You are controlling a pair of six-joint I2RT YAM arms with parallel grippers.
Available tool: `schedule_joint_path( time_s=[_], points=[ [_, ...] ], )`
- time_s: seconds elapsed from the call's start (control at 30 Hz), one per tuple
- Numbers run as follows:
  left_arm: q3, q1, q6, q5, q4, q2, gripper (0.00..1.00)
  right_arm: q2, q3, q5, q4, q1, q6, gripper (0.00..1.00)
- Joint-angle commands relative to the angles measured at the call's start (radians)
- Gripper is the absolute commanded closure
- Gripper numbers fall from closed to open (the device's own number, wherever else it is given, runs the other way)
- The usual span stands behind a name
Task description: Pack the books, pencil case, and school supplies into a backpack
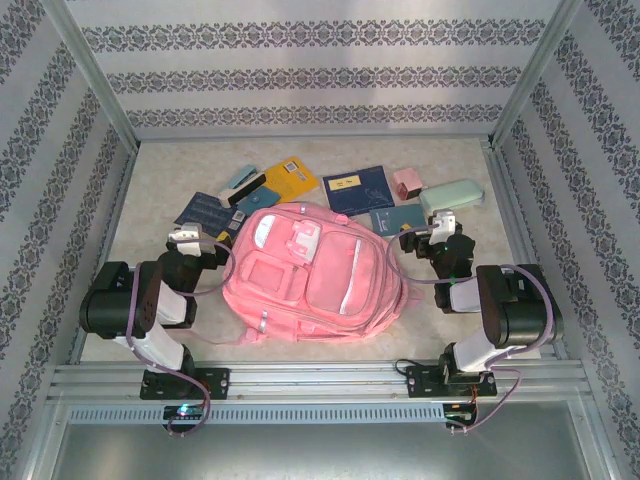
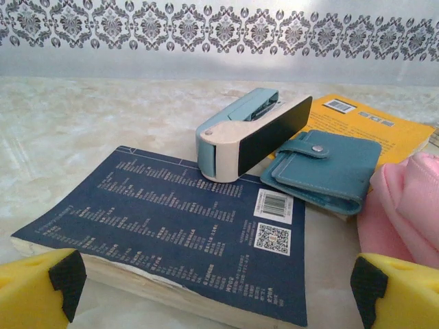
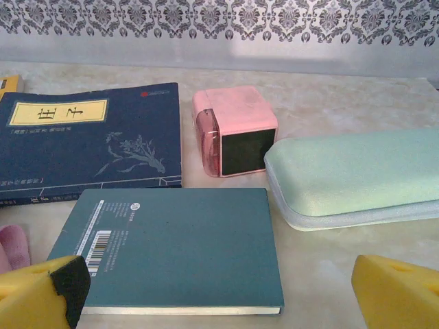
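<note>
Pink backpack [image 1: 320,275] lies among loose books [image 1: 357,188]; packing looks unstarted. Left end effector [image 2: 216,291] and right end effector [image 3: 219,291] gape wide, empty. Next likely calls for opening the backpack.

Pink backpack [image 1: 315,275] lies flat, front up, mid-table, and behind it, left to right, all flat: dark blue book [image 2: 171,233] with teal-and-white stapler [image 2: 240,133] touching its far edge, yellow-orange book [image 1: 290,178], navy book [image 3: 96,140] with yellow label, teal book [image 3: 185,247], pink block [image 3: 236,137], mint pencil case [image 3: 357,175].
</note>
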Motion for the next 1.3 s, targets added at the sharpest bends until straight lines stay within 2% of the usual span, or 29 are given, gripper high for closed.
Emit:
schedule_joint_path(
  time_s=[0.0,0.3,0.37,0.57,0.97,1.03,1.13,1.2,1.27],
  points=[
    [-0.005,0.006,0.015,0.019,0.050,-0.002,0.00,-0.010,-0.001,-0.018,0.046,0.013,-0.008,0.02],
    [0.007,0.006,0.027,0.057,0.048,0.009,0.00,-0.010,0.001,-0.009,0.042,0.013,-0.006,0.02],
    [0.007,0.005,0.029,0.067,0.047,0.010,0.00,-0.008,0.009,-0.038,0.029,0.013,-0.014,0.02],
    [0.007,0.005,0.029,0.061,0.049,0.009,0.00,-0.009,0.013,0.058,0.025,0.011,0.017,0.02],
    [-0.002,0.006,-0.027,-0.090,0.049,0.000,0.00,-0.012,-0.015,0.017,0.070,0.013,0.002,0.02],
    [-0.008,0.006,-0.041,-0.140,0.042,-0.033,0.00,-0.037,-0.018,0.025,0.063,0.027,-0.012,0.02],
    [-0.035,0.006,-0.065,-0.215,-0.013,-0.142,0.00,-0.181,0.023,0.151,-0.140,0.061,-0.014,0.02],
    [-0.035,0.005,-0.065,-0.222,-0.125,-0.269,0.00,-0.281,0.067,0.176,-0.290,0.069,-0.016,0.02],
    [-0.004,-0.001,-0.048,-0.223,-0.271,-0.431,0.00,-0.347,0.081,0.191,-0.315,0.090,0.004,0.02]
  ],
)
